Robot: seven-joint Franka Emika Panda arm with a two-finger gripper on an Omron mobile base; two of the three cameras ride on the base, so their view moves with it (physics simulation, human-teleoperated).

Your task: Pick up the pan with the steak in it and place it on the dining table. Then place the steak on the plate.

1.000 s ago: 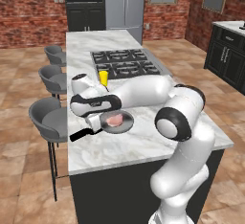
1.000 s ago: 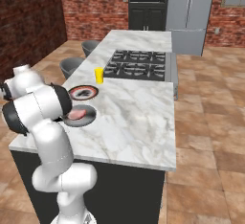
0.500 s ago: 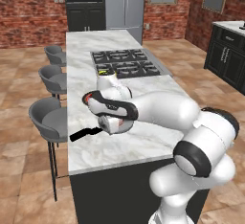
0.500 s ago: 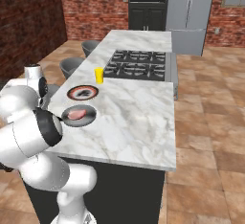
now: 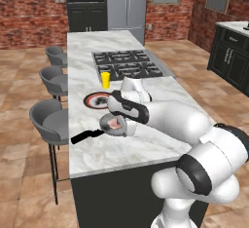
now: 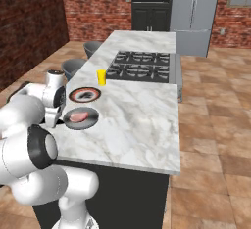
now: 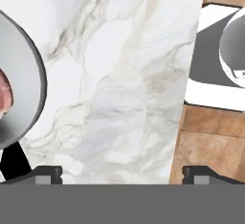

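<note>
Resting on the table [image 6: 142,120] just beside the wide-open, empty end effector [image 7: 122,173], pan [image 6: 81,118] holds steak [image 6: 78,117]; plate [image 6: 85,95] beyond. No legible writing.

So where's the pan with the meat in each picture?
Left base view: the pan sits mid-picture on the marble table, partly behind the arm, its black handle toward the stools.
Right base view: left of middle, pan near the table's left edge.
Hand view: pan cut off at the left edge.
Shared landmark: the red-rimmed plate right beside it.
</note>
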